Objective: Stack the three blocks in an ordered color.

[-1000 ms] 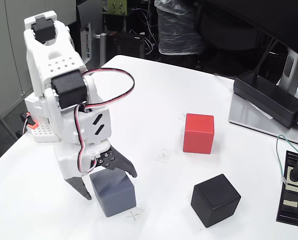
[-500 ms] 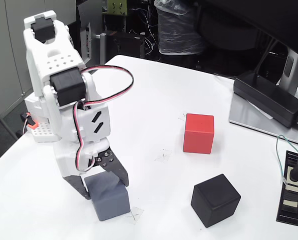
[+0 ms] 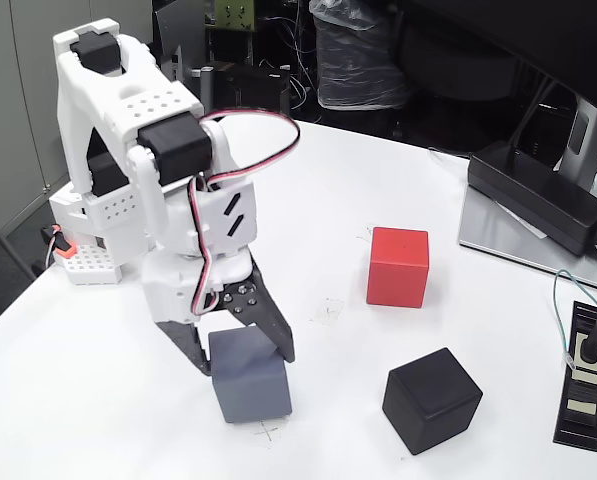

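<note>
In the fixed view my white arm reaches down at the table's front left. Its gripper (image 3: 243, 358) is shut on the grey block (image 3: 251, 380), with one black finger (image 3: 276, 330) on the block's right side and the other on its left. The grey block hangs slightly tilted, at or just above the table; I cannot tell which. The red block (image 3: 397, 266) stands alone near the middle of the table. Nearer the front, right of the grey block, rests the black block (image 3: 431, 399).
A black power adapter (image 3: 538, 197) lies on a grey monitor base (image 3: 498, 240) at the right. A small black device with a cable (image 3: 582, 375) sits at the right edge. The arm's own white base (image 3: 83, 268) is behind it, and a pencilled cross (image 3: 268, 432) marks the table under the grey block.
The gripper closed on the grey block, then the arm swung right, carrying the block a little towards the black block. The red and black blocks stayed put.
</note>
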{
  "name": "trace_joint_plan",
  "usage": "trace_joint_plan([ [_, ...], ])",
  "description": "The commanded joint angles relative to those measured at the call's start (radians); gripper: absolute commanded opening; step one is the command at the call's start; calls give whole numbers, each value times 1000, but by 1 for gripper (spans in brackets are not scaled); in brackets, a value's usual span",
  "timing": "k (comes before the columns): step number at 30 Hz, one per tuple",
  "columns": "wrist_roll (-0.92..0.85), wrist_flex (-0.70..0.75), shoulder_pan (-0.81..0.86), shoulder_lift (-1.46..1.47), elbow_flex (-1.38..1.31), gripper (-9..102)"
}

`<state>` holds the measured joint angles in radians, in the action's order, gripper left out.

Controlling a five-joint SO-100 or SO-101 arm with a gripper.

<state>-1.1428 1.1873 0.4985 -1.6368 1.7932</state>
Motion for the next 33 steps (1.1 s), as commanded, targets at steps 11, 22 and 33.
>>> trace_joint_plan([
  [11, 250, 204, -153, -241, -117, 7],
  [22, 529, 396, -354, -238, -540, 7],
  [33, 790, 396, -611, -198, -572, 7],
])
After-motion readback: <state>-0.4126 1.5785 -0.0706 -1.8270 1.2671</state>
